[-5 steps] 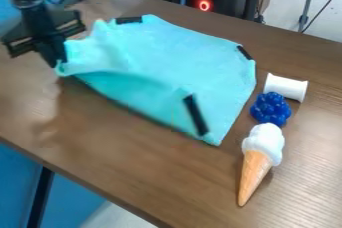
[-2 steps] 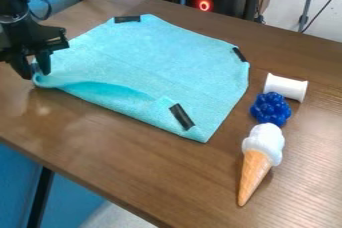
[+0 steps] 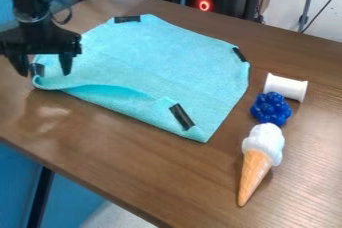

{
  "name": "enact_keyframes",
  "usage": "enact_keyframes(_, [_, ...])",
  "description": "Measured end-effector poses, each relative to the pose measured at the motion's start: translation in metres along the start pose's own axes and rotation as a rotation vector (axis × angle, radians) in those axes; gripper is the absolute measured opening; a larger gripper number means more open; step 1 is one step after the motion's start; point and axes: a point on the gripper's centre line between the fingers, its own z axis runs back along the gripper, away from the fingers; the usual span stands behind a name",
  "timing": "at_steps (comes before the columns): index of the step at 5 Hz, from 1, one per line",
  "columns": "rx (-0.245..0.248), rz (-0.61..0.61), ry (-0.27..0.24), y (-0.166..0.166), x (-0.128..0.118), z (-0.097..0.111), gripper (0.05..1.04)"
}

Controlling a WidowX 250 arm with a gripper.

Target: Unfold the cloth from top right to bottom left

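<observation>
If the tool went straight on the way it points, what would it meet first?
Probably the cloth, at its picture-left corner below the open tool. Depth is unclear here, so one finger might meet the tabletop first.

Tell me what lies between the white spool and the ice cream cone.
In the camera view, a blue bumpy toy lies between the spool and cone.

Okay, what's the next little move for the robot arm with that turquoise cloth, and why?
Probably lift the gripper gently straight up, fingers kept apart. They stand open on either side of the left corner's black strip, and the turquoise cloth lies mostly spread out on the table, with just a curl along its near-left edge.
</observation>
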Motion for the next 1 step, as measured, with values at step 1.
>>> enact_keyframes(1, [0.072,-0.011,-0.01,-0.0357,0.0198,0.0196,1.0])
